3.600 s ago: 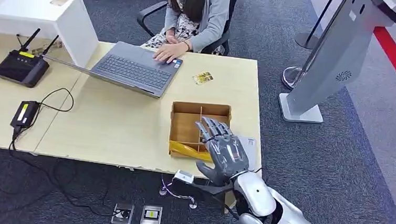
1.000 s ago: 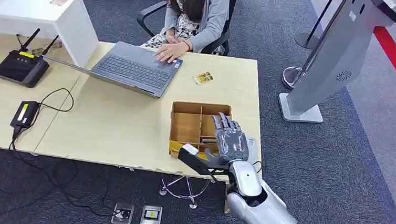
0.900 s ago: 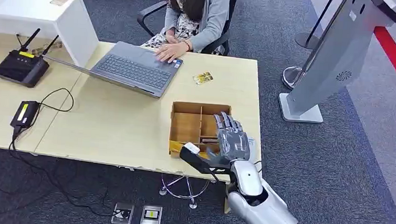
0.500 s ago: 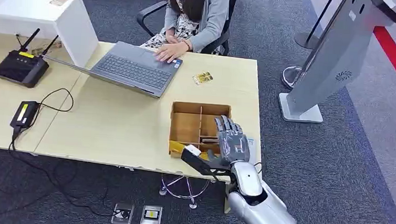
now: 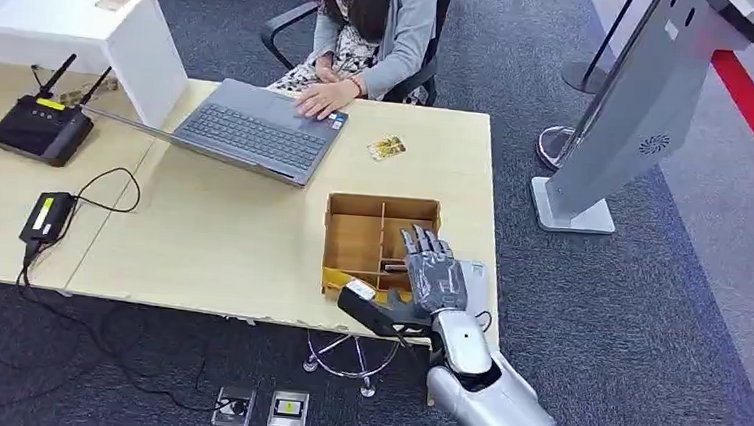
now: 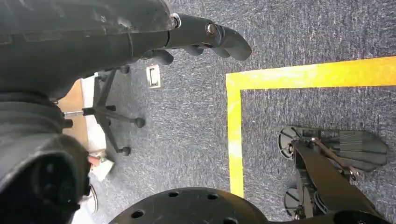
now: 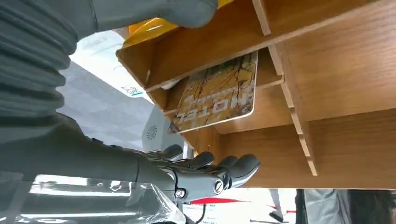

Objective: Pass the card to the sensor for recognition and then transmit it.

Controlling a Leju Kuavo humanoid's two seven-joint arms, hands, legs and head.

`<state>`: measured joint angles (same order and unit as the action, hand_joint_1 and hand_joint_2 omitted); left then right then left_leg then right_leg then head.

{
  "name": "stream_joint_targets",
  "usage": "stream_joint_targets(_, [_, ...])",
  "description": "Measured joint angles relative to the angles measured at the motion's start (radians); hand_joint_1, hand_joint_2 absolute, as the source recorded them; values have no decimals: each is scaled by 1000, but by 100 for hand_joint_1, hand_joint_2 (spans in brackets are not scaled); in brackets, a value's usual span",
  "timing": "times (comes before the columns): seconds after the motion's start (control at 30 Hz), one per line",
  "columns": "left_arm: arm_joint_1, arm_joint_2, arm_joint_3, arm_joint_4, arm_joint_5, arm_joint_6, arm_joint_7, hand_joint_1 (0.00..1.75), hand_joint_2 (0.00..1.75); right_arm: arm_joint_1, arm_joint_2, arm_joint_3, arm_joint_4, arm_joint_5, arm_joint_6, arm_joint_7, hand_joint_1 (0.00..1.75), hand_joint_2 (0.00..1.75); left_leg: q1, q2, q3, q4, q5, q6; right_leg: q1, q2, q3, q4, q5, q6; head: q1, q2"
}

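Observation:
A wooden divided box [image 5: 384,202] stands near the table's front right corner. A card printed "HOTEL" [image 7: 217,95] leans inside one of its compartments [image 7: 327,70]. My right hand [image 5: 431,274] hovers over the box's right side with its fingers [image 7: 233,168] stretched out and its thumb [image 7: 187,11] by the box wall, holding nothing. A second small card [image 5: 385,148] lies flat on the table beyond the box. My left hand [image 6: 205,39] hangs over the carpet and holds nothing.
A person types on a grey laptop [image 5: 254,129] at the table's far side. A black router [image 5: 40,127] and a small black device with a yellow label [image 5: 49,214] sit at the left. A grey kiosk [image 5: 641,111] stands on the right.
My right hand has sunk a little lower and to the left. The cards have not moved.

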<state>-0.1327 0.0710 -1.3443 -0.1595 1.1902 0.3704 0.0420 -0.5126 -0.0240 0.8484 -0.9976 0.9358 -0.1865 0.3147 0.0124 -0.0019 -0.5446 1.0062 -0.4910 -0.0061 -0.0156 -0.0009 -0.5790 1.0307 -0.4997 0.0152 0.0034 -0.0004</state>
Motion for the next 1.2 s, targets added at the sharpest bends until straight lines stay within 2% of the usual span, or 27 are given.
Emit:
stream_joint_targets(0.03, [0, 0, 0, 0, 0, 0, 0, 0, 0, 0, 0, 0, 3, 0, 0, 0, 175, 175, 0, 0, 0, 0, 0, 0, 0, 0, 0, 0, 0, 0, 0, 0])
stream_joint_targets(0.93, [0, 0, 0, 0, -7, -4, 0, 0, 0, -2, 10, -2, 13, -15, 0, -3, 175, 175, 0, 0, 0, 0, 0, 0, 0, 0, 0, 0, 0, 0, 0, 0])
stream_joint_targets(1.2, [-1, 0, 0, 0, -20, -11, 2, 0, 0, -2, 17, -2, 14, -53, -33, -31, 175, 175, 0, 0, 0, 0, 0, 0, 0, 0, 0, 0, 0, 0, 0, 0])
